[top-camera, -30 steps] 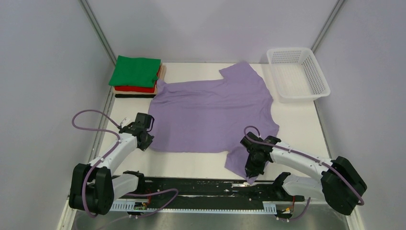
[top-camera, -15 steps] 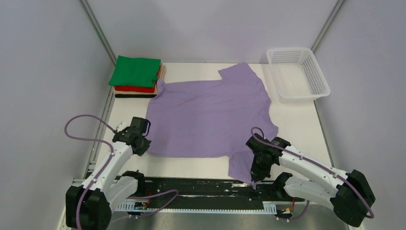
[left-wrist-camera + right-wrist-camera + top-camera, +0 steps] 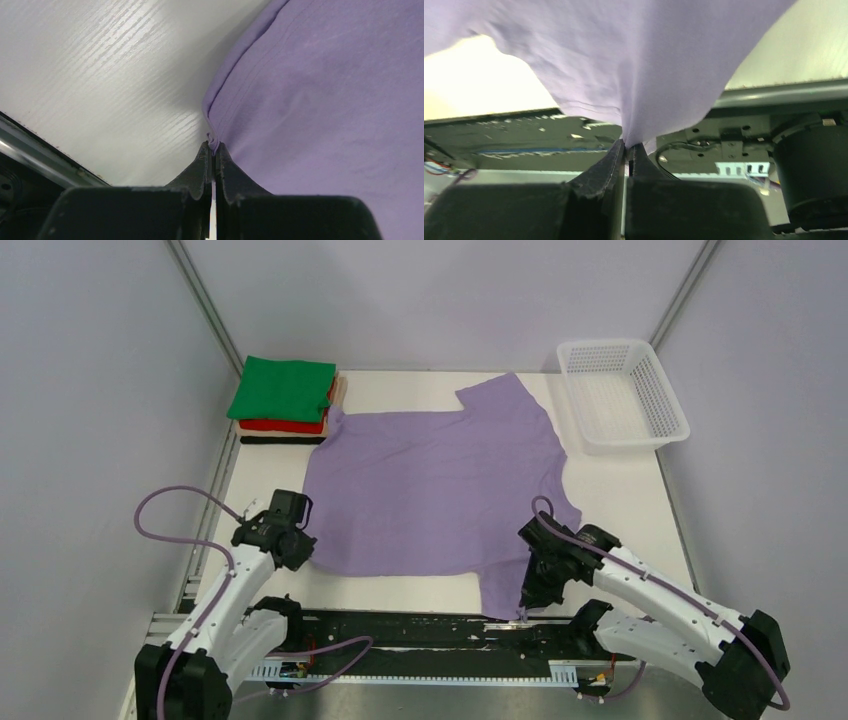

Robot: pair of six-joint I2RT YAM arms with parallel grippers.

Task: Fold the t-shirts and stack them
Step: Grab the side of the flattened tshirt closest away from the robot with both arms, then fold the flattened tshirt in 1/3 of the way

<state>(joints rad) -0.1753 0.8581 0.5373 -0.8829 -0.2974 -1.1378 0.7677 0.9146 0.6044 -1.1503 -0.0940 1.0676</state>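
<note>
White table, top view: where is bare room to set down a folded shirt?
Free: right side, between the lavender t-shirt and table edge, in front of the white plastic mesh basket; thin strip behind the shirt. Crowded: far-left green-topped folded stack.

A white bench stretches ahead of the left pincer and right pincer. Beyond them, plain grey walls enclose it, with metal struts in the far corners. Behind the pincers runs a black rail. The light is even.
</note>
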